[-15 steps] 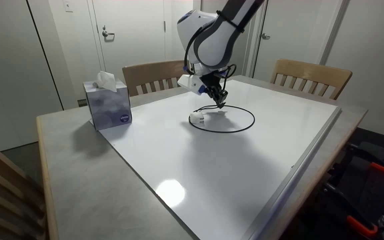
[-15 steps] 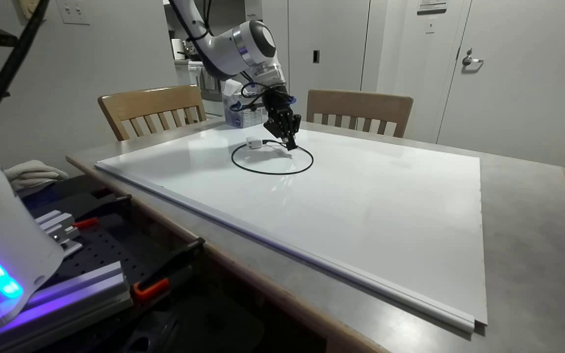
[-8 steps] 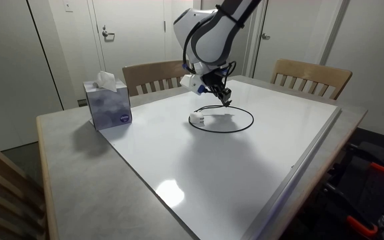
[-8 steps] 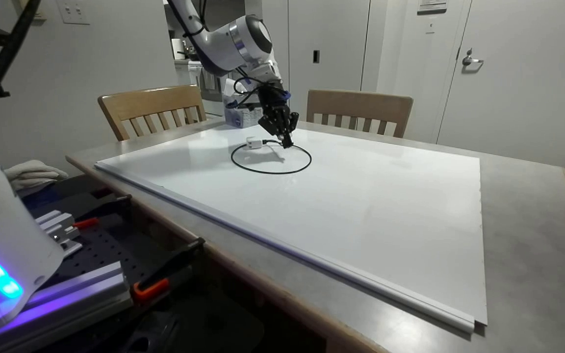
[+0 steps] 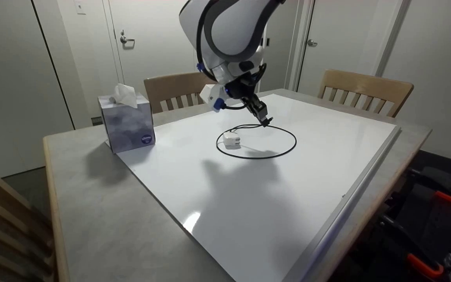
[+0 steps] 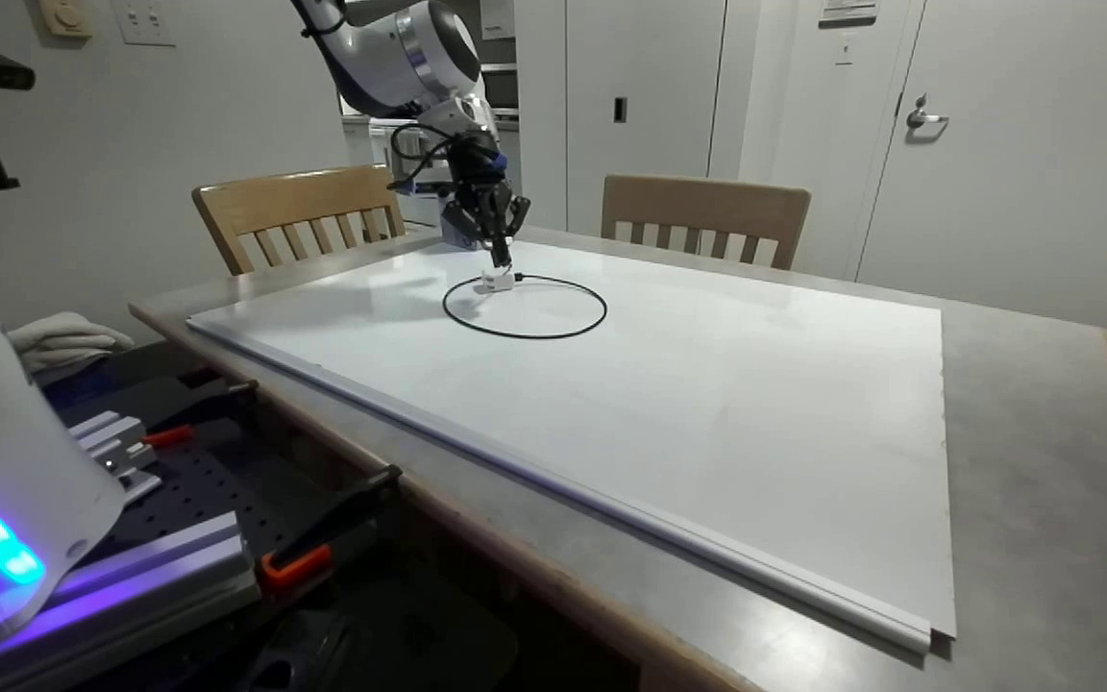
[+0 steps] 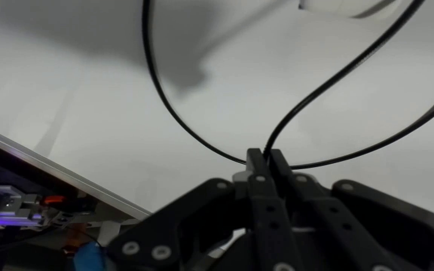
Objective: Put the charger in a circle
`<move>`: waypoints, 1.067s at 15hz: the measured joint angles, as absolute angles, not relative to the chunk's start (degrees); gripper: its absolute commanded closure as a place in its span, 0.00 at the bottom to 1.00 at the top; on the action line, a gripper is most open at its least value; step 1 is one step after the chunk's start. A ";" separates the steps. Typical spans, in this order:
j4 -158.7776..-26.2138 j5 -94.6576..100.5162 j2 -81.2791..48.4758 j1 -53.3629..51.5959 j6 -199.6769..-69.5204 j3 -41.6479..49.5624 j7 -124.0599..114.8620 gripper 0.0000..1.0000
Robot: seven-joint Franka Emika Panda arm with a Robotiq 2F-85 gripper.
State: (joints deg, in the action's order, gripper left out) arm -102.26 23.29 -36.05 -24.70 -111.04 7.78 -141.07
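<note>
The charger's black cable (image 5: pixel 255 158) lies on the whiteboard as a roughly round loop. Inside the loop, near its edge, sits the white plug block (image 5: pixel 231 138); an exterior view also shows the plug (image 6: pixel 498 281), and part of the white plug (image 7: pixel 347 6) shows at the top of the wrist view. Between the fingertips of my gripper (image 7: pixel 266 155) a strand of the cable (image 7: pixel 324 86) is pinched, rising off the board. The gripper (image 5: pixel 266 122) hangs a little above the board, tilted, its shadow apart from its tips. The cable's other tip cannot be made out.
A blue-and-white tissue box (image 5: pixel 127 123) stands at a corner of the whiteboard (image 6: pixel 707 413). A raised metal rail (image 6: pixel 553 481) runs along one board edge. Wooden chairs (image 5: pixel 366 90) surround the table. Clamps with orange handles (image 6: pixel 296 569) sit by the robot base.
My gripper has risen slightly and shifted, leftward in an exterior view, still pinching the cable. One side of the loop has slid slightly away from the plug. The plug has stayed nearly in place.
</note>
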 measured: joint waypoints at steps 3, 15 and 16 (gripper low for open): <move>-102.57 23.29 -35.81 -24.76 -110.85 7.78 -141.33 0.93; -100.13 27.55 -35.89 -20.87 -112.87 7.42 -142.66 0.98; -99.50 27.92 -35.94 -19.64 -114.02 7.47 -142.17 0.98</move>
